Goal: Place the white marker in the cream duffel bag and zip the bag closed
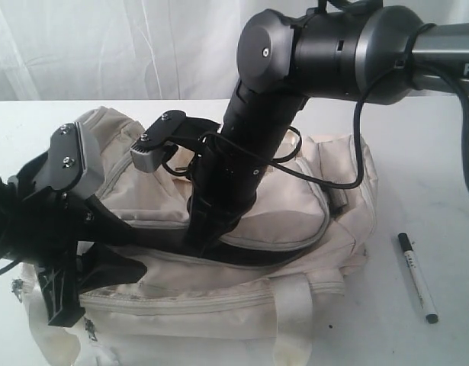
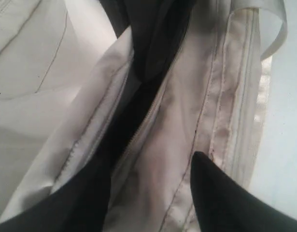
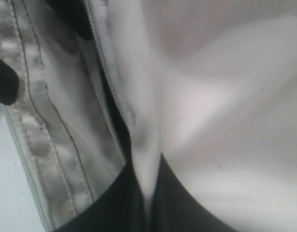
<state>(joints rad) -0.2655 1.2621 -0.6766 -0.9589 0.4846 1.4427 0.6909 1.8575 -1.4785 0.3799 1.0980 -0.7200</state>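
The cream duffel bag point(image 1: 219, 305) lies across the middle of the white table, its top zipper parted into a dark slit point(image 2: 138, 111). The white marker point(image 1: 417, 278) with its black cap rests on the table to the right of the bag, apart from both grippers. My left gripper point(image 2: 148, 179) is open over the bag's left end, one finger on each side of the bag's point(image 2: 172, 145) cloth by the zipper, holding nothing. My right gripper point(image 3: 147, 193) is shut on a fold of the bag's point(image 3: 225, 121) fabric at the edge of the opening, near the bag's middle point(image 1: 207, 236).
The bare table point(image 1: 432, 152) stretches to the right and behind the bag. A white curtain point(image 1: 104, 46) hangs at the back. A black cable point(image 1: 360, 145) loops from the right arm over the bag. The bag's webbing handle point(image 1: 295, 305) hangs at the front.
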